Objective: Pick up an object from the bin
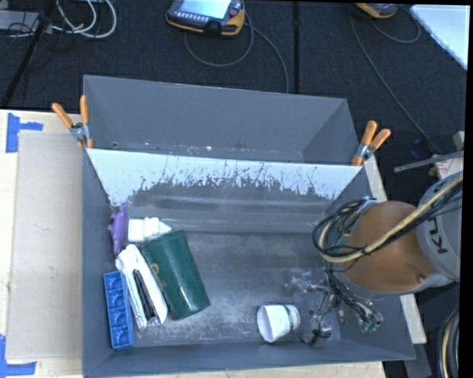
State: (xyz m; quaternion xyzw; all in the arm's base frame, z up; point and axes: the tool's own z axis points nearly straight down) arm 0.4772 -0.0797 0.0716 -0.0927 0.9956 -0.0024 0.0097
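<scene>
We see a small white cup point(278, 323) lying on its side on the floor of the bin point(216, 118), near the front right corner, its long axis running roughly left to right. The gripper point(319, 315) is just beside its right end, and we cannot tell how wide the gripper stands. A green cylinder point(175, 271) lies well apart to the left.

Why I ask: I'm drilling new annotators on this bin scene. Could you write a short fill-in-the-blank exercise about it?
1. The dark cylinder lying in the left part of the bin is ____ in colour.
2. In the camera view, the small white cup lies just to the ____ of the gripper.
3. The long ridged tray near the bin's left wall is ____.

Missing words: green; left; blue.
</scene>
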